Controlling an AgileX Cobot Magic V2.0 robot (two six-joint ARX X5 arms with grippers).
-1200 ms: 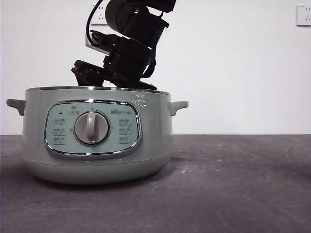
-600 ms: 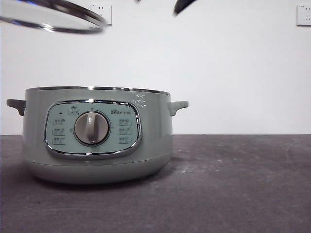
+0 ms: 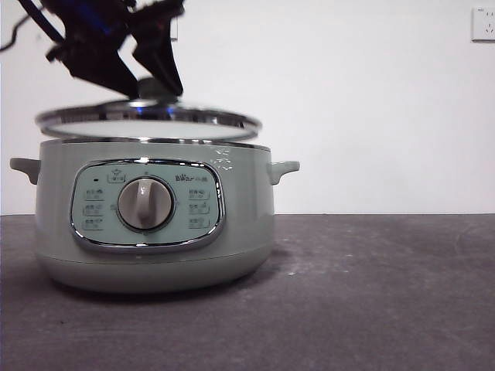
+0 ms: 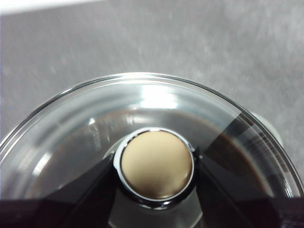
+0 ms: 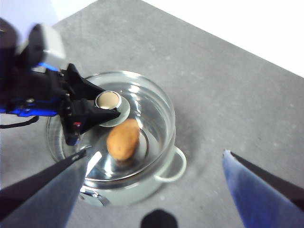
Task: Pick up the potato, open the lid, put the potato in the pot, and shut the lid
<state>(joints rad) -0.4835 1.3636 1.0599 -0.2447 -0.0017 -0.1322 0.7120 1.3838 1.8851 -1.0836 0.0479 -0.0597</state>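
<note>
One potato lies in the pot; left hand grips the lid just above.

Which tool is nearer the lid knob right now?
Left. The left tool is clamped on the lid knob, just above the pot. The right tool hangs open, well above.

- pot: sage green, chrome-framed panel, grey dial
- lid: clear glass, chrome rim
- potato: orange-brown
- table: dark grey
- wall: white
</note>
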